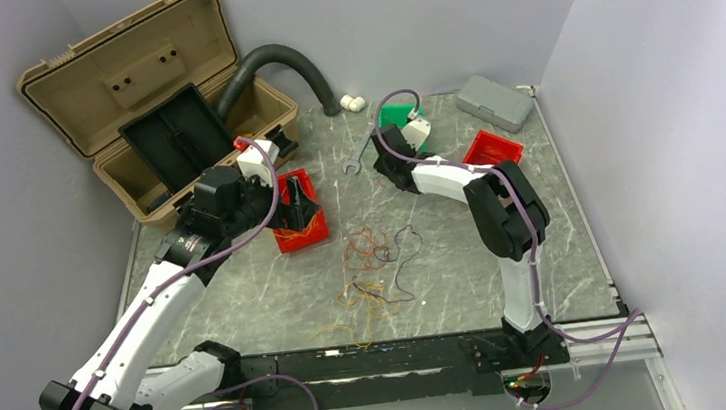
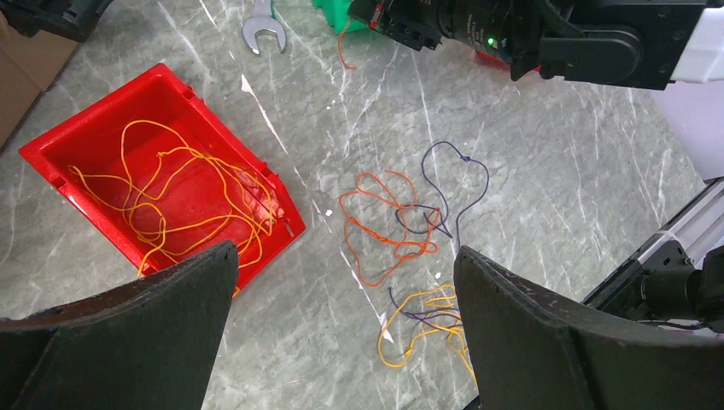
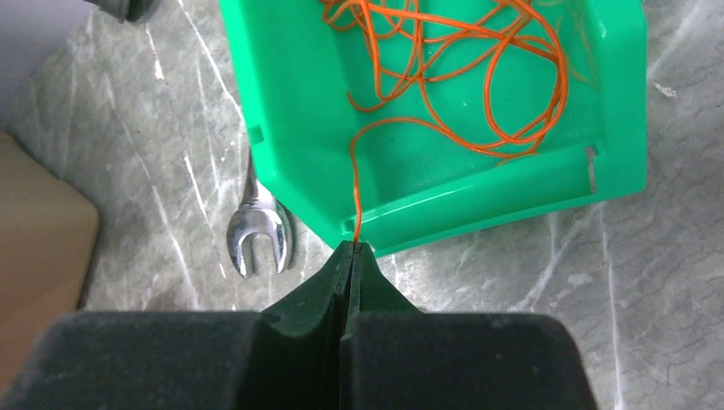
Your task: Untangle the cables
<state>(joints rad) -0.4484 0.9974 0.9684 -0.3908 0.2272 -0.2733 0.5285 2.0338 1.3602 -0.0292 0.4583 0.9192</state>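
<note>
**Cables (image 1: 368, 250) part sorted, one orange strand at the green bin**

The grey marble worktop (image 1: 247, 296) carries everything. On its left part stands a red bin (image 2: 90, 108) with yellow cables (image 2: 171, 196) lying loose inside. At the far middle, a green bin (image 3: 478, 196) holds coils of orange cables (image 3: 478, 77). Between the two arms, on bare worktop, lies the loose tangle (image 2: 401, 231): orange loops crossed by a dark purplish wire and, nearer the arm bases, a yellow knot with dark wire through it. A wrench (image 3: 256, 239) lies just beside the green bin.

The right claw (image 3: 353, 248) is pressed together on the end of a single orange strand (image 3: 354, 188), which rises over the bin's near wall and joins the coils inside. The claw itself sits just outside that wall. The left claw (image 2: 343, 252) is spread wide and holds nothing, hanging above the worktop between the red bin and the tangle.

The step in hand looks like sorting by colour, with this orange strand being delivered. The next move calls for carrying the pinched end over the wall before letting go, so the tail drops inside. After that, the left claw would need an outer loop clear of the purplish crossing.
</note>
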